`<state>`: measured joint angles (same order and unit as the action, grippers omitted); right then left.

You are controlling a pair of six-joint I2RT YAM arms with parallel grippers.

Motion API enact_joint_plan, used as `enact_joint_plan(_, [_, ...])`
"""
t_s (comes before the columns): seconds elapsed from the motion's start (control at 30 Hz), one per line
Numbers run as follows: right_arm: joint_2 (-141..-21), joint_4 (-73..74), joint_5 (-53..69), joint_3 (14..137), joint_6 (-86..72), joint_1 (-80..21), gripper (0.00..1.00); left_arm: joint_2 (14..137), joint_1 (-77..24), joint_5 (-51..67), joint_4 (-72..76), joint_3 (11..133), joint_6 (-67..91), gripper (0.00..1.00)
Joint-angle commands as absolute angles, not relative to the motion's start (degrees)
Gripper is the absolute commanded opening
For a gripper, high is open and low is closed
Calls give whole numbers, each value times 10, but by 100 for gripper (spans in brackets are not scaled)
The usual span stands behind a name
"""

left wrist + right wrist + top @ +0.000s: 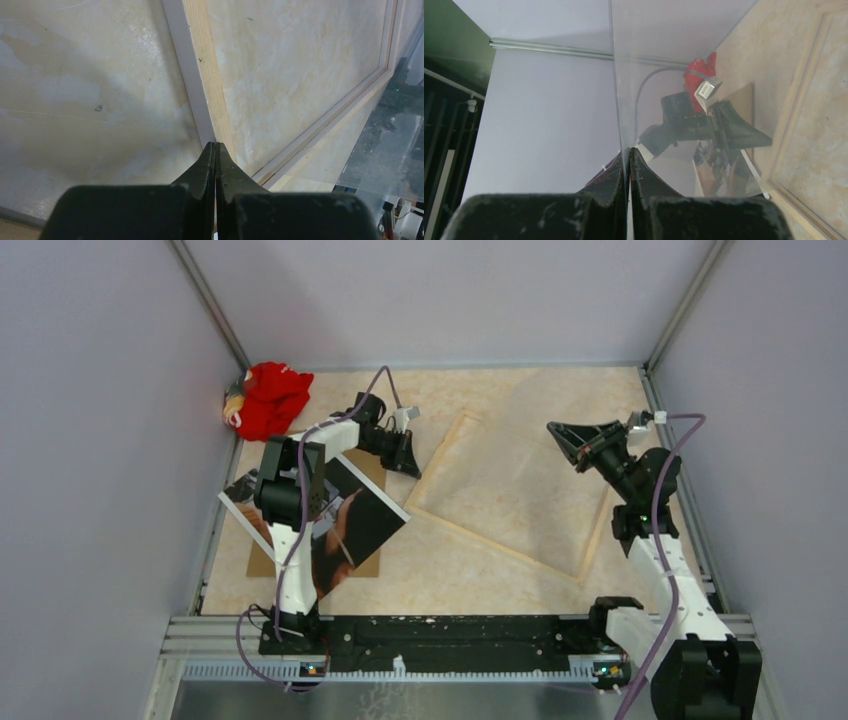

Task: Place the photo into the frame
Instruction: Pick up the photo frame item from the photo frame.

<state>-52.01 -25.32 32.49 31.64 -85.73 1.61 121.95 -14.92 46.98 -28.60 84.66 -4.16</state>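
Observation:
The frame [495, 545] lies face down in the middle of the table, wood rear edges up. My left gripper [412, 462] is shut, its tips against the frame's left rail [205, 65]; nothing shows between the jaws in the left wrist view [215, 145]. My right gripper [556, 432] is shut on the edge of a clear pane [664, 45], held tilted above the frame's far right side; the jaws show in the right wrist view [627, 150]. The photo [365, 525] lies picture side up at the left, partly under my left arm.
A plain brown backing board [262, 562] lies under the photo. A red cloth [270, 398] sits in the far left corner. Grey walls enclose the table on three sides. The black mounting rail [450, 630] runs along the near edge.

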Motion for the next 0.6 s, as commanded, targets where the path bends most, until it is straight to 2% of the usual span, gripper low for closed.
enact_joint_plan(0.0, [-519,-305,307,358,-868,4,0,1209,-151,438,-293,828,-51,0])
enact_joint_plan(0.57, [-555,-372,298,427,-880,-81,0,1220,-131,454,-290,833,-31,0])
